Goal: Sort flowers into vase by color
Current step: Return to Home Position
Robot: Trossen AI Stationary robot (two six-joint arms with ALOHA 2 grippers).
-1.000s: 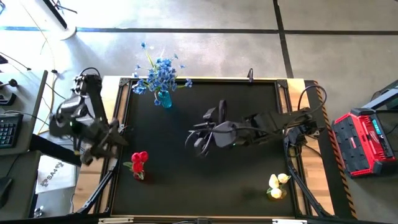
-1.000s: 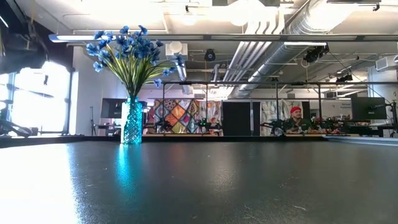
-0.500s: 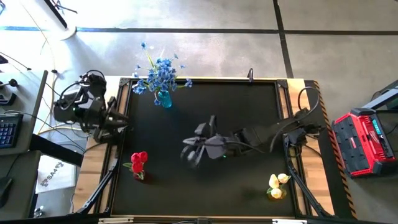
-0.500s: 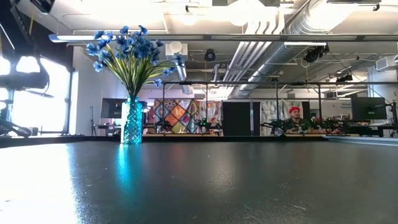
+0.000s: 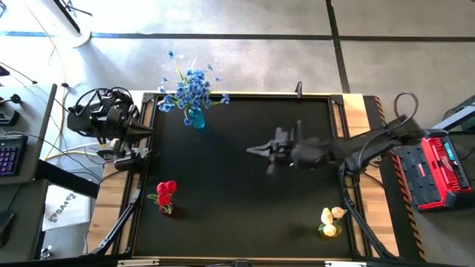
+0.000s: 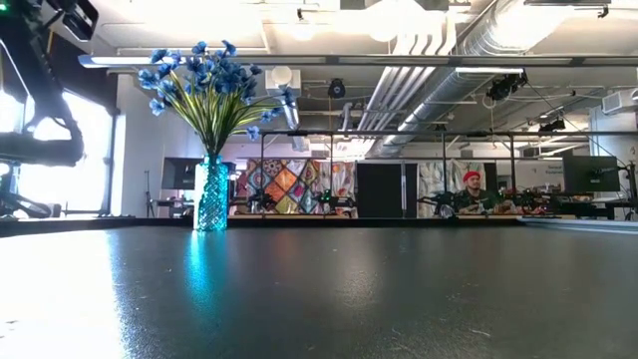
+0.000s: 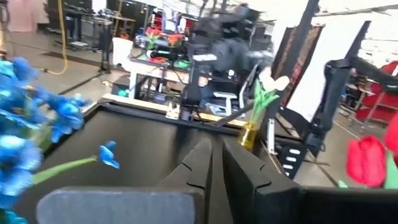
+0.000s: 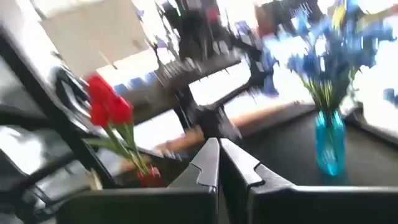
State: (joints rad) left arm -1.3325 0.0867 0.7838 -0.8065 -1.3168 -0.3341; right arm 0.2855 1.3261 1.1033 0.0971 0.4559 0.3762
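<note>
Blue flowers (image 5: 193, 90) stand in a teal vase (image 5: 197, 119) at the table's far left; the low view shows them upright (image 6: 211, 95). Red tulips (image 5: 166, 191) stand in a small vase near the left edge. Yellow tulips (image 5: 330, 219) stand in a vase at the near right. My left gripper (image 5: 142, 130) is shut at the table's left edge, between the blue and red flowers, pointing level toward the right. My right gripper (image 5: 252, 150) is shut above the table's middle, pointing left. Neither holds anything (image 7: 214, 152) (image 8: 217, 149).
The black table top (image 5: 245, 215) has raised frame rails (image 5: 245, 95) along its edges. A red case (image 5: 438, 167) sits past the right edge and a keyboard (image 5: 9, 154) past the left. A person sits far off in the room behind (image 6: 473, 189).
My right gripper has drawn back toward the table's right edge and somewhat toward the far edge, and its fingers have shut. My left gripper has gone along the table's left edge toward the far edge. The flowers have stayed in place.
</note>
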